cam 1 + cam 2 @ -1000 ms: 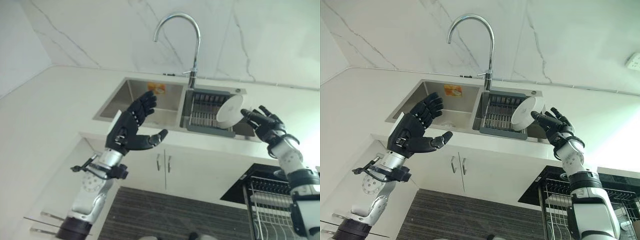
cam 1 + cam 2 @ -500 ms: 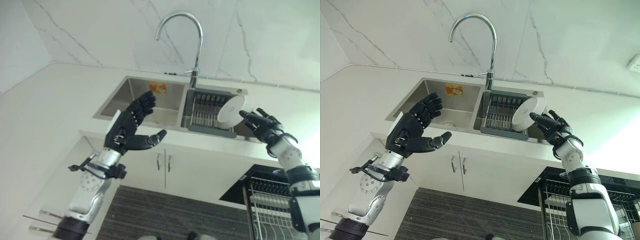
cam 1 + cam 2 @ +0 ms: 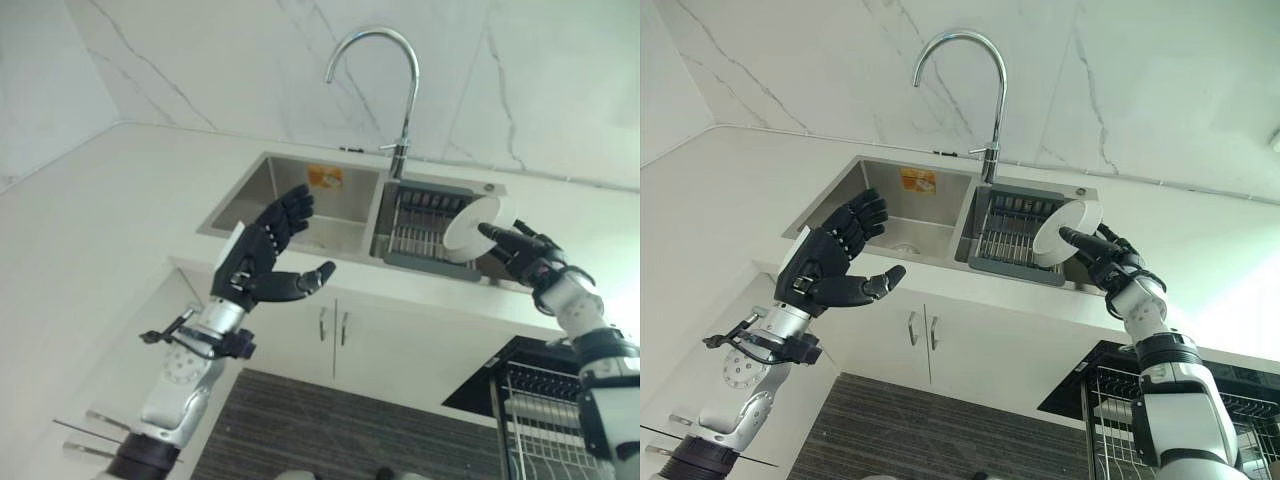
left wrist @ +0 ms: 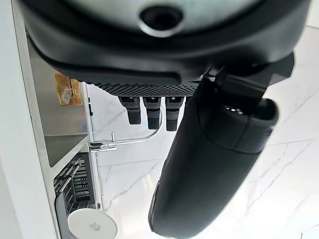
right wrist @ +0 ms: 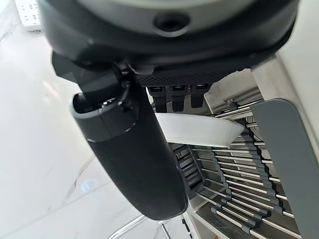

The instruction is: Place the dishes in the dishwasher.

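A white plate [image 3: 470,225] stands on edge in the grey dish rack [image 3: 1005,235] in the sink's right basin. My right hand [image 3: 528,255] is at the plate's right side. Its thumb is straight and reaches across the plate's face, with the fingers [image 5: 134,159] on the other side of the rim [image 5: 199,129]. My left hand [image 3: 255,265] is held up open and holds nothing, in front of the counter edge by the left basin [image 3: 300,200]. Past the left thumb [image 4: 209,164], the left wrist view shows the plate [image 4: 92,226] from afar.
A tall curved faucet [image 3: 385,60] rises between the two basins. White cabinet doors [image 3: 335,325] sit under the counter. A pulled-out wire dishwasher rack [image 3: 545,420] is at the lower right, below my right arm. The white counter stretches off to the left.
The camera has shifted a little. My right hand has closed in on the plate, its thumb now lying across its face. The left hand has kept its pose.
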